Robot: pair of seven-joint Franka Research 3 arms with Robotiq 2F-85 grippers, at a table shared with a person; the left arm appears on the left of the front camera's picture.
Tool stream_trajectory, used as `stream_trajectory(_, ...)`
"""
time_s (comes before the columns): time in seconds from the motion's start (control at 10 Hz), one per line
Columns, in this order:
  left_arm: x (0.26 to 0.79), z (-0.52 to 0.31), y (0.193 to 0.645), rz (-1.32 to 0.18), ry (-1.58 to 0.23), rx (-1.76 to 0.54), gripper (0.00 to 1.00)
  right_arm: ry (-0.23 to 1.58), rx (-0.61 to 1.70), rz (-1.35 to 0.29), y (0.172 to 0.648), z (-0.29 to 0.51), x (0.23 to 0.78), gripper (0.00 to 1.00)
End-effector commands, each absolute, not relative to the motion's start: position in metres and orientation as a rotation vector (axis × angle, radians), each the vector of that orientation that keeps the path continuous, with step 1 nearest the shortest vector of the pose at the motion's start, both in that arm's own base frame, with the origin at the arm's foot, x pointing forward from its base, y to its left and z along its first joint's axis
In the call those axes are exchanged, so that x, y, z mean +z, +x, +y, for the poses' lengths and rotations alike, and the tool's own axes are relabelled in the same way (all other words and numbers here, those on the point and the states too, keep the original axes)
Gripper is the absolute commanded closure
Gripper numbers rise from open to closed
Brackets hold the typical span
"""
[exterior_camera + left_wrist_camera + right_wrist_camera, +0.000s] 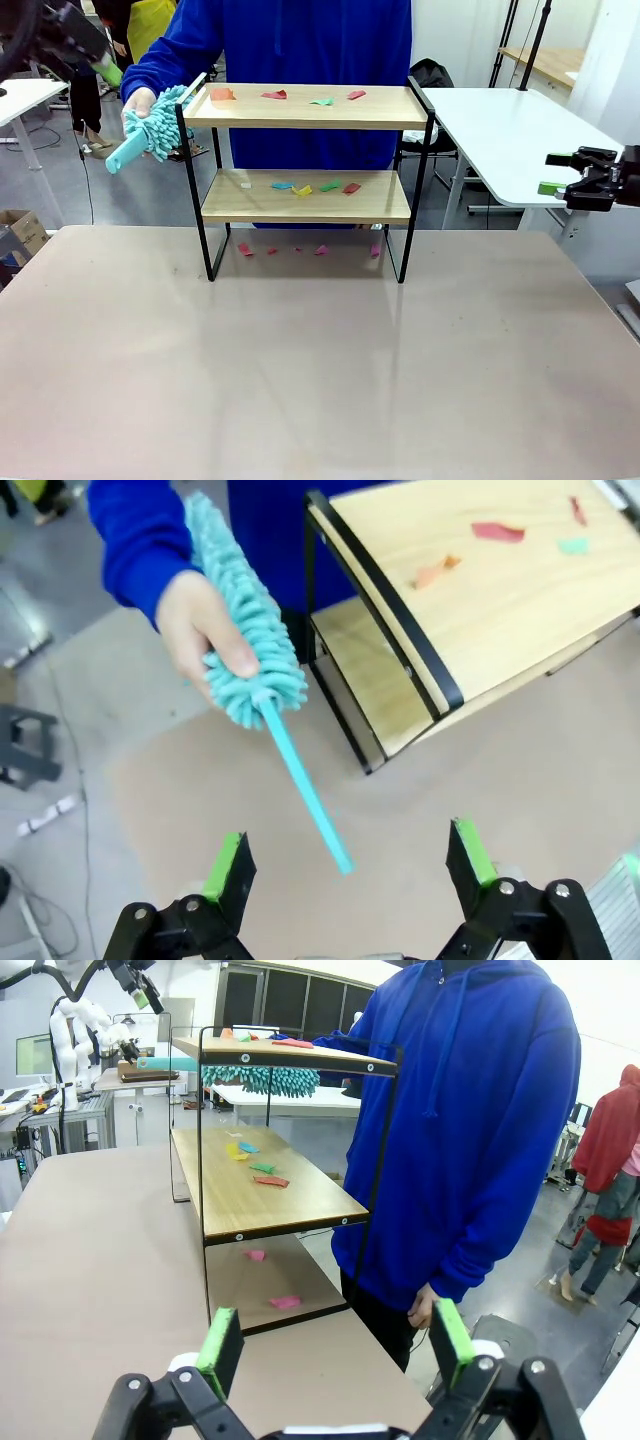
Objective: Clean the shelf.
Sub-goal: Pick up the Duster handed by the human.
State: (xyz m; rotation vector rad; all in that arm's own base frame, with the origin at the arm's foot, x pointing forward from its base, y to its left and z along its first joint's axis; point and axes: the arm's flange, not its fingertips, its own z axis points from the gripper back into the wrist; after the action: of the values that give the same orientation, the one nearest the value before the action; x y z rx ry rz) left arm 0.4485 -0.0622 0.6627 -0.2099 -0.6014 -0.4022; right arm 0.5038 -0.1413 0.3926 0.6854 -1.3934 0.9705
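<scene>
The shelf stands at the table's far middle, two wooden boards in a black frame. Small coloured paper scraps lie on the top board, more on the lower board and on the table under it. A person's hand holds a teal fluffy duster beside the shelf's left end. In the left wrist view the duster points its handle down between the fingers of my open left gripper, untouched. My right gripper is open and empty, facing the shelf's right end from a distance.
The person in a blue hoodie stands right behind the shelf. A white side table sits at the right, close to my right gripper. The near half of the beige table is bare. My left gripper hangs high at the far left.
</scene>
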Motion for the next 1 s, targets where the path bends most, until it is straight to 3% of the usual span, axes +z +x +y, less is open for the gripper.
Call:
stream_trajectory(0.0,0.647,-0.061,0.449,-0.616,-0.229,-0.367,0.00,0.684,0.974,-1.398,0.504,-0.140,0.395,0.00)
stream_trajectory(0.9,0.558,-0.085,0.458,-0.719,-0.032,-0.223,0.00,0.684,0.974,-1.398,0.504,-0.140,0.395,0.00)
